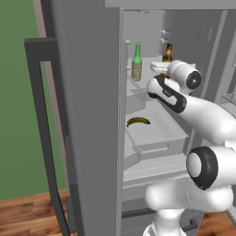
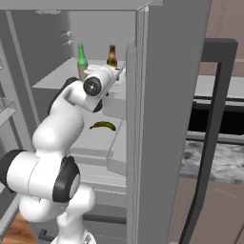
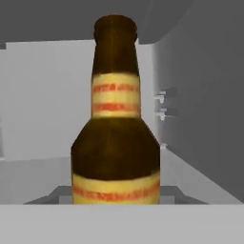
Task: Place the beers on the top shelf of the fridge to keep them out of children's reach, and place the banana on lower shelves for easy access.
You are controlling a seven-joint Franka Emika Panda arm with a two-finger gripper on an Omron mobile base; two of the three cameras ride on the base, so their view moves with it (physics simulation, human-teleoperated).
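Open fridge (image 1: 87, 115): amber bottle (image 3: 116, 128) upright between the claw's fingers at the top shelf (image 2: 59, 76); green bottle (image 1: 137, 63) just beside it; banana (image 1: 138, 121) on a lower shelf (image 1: 159, 131) beneath. Claw opening cannot be judged. Hand view alone reveals pale, red-lettered labels.

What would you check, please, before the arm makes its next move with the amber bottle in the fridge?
1. Amber bottle upright: ok.
2. Amber bottle standing on the top shelf: cannot tell; the arm covers its base in both base views.
3. Gripper state: cannot tell; the fingers are around the bottle, but their grip is not clear.
4. Green bottle upright on the top shelf, apart from the amber one: ok.
5. Banana lying on a lower shelf: ok.
6. Fridge door open, clear of the arm: ok.
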